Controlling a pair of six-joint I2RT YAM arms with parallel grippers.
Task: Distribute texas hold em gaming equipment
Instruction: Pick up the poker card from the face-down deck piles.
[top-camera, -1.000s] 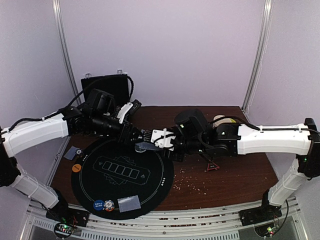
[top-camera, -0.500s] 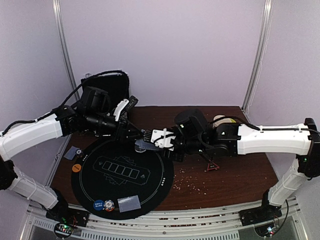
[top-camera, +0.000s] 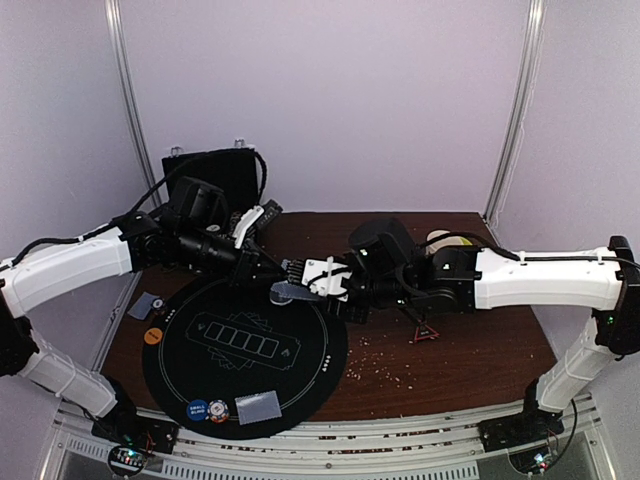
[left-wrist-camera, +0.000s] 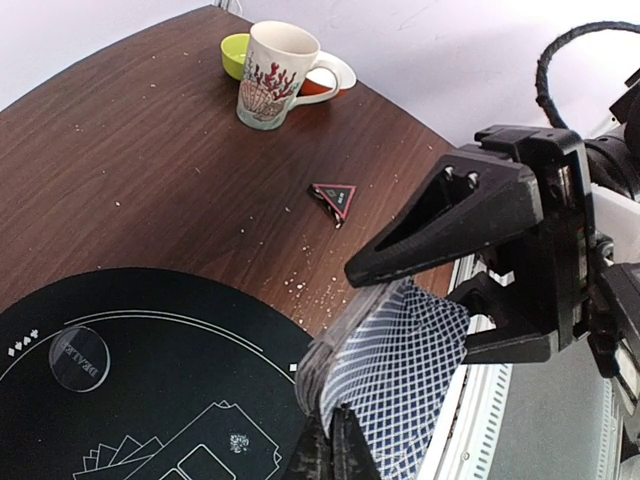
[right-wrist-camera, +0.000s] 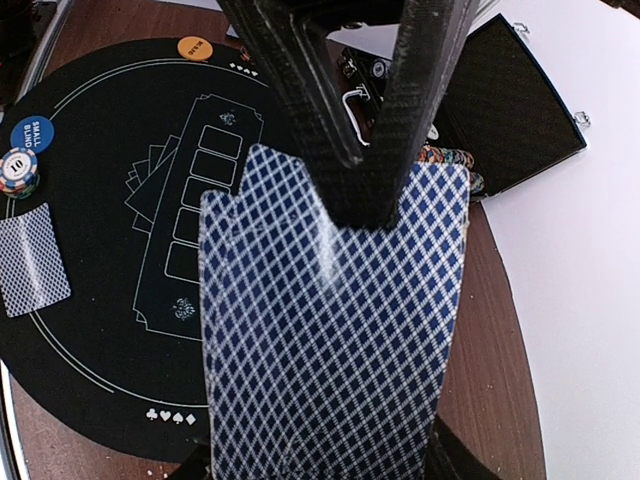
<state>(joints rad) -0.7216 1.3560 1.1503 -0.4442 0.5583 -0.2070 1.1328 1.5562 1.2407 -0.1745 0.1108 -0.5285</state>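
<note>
1. Step in hand: dealing. The right end effector (top-camera: 305, 280) grasped the deck (right-wrist-camera: 330, 340) above the far edge of the round mat (top-camera: 200, 300).
2. The left end effector (left-wrist-camera: 333, 447) was clenched on the top card (left-wrist-camera: 400, 370).
3. Judged next move: draw that card clear without dragging others along.
4. Legible: "SMALL BLIND" on the blue disc (right-wrist-camera: 32, 133); "DEALER" on the clear disc (left-wrist-camera: 79, 358).

Left pincer (right-wrist-camera: 371, 208) — open before — has pinched shut on the top card (right-wrist-camera: 330, 340).
</note>
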